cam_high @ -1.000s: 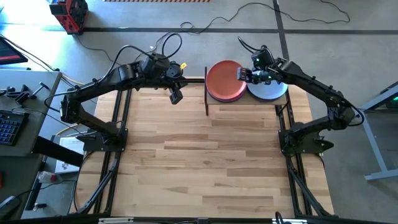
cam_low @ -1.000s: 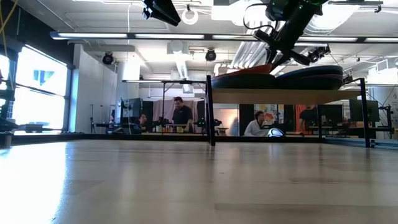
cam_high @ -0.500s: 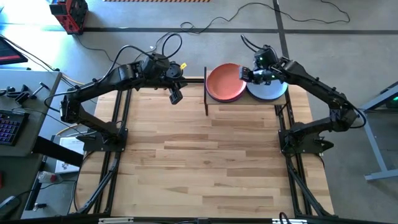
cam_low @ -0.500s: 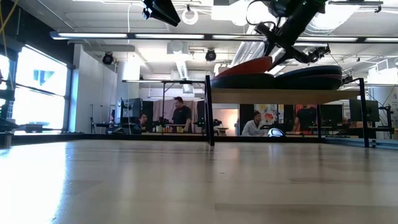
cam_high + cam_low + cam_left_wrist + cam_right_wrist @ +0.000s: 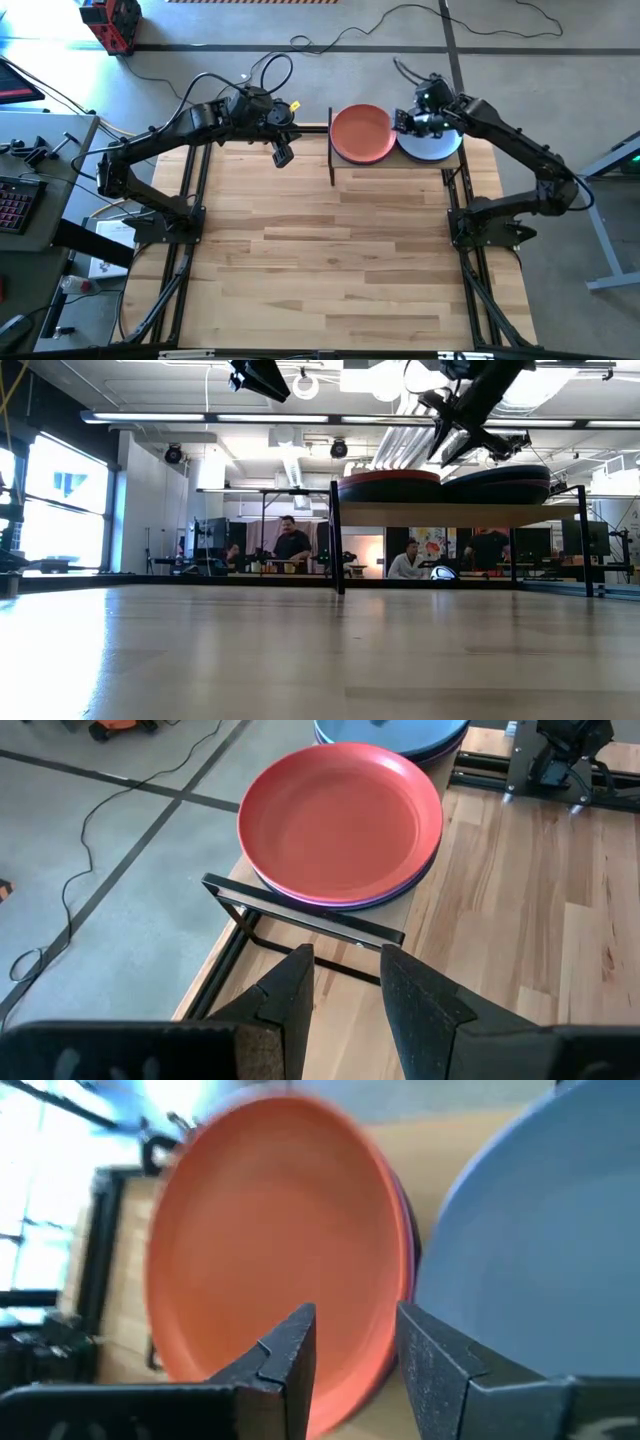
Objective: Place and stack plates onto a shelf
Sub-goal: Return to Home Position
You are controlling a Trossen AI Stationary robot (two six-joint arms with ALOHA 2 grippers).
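Dark left gripper (image 5: 283, 155) hangs just left of the shelf (image 5: 460, 513), its fingers a narrow gap apart and holding nothing. The orange plate (image 5: 361, 133) tops the left stack, with a purple and a dark plate (image 5: 350, 905) rim showing beneath it. The right gripper (image 5: 401, 122), slightly parted and holding nothing, hovers where that stack's rim meets the light blue plate (image 5: 435, 145). The stacks hide most of the board.

Industrial lab: ceiling pipes (image 5: 395, 448), staffed desks (image 5: 262, 568)

No text, label, brand, number or sign is legible in any view.
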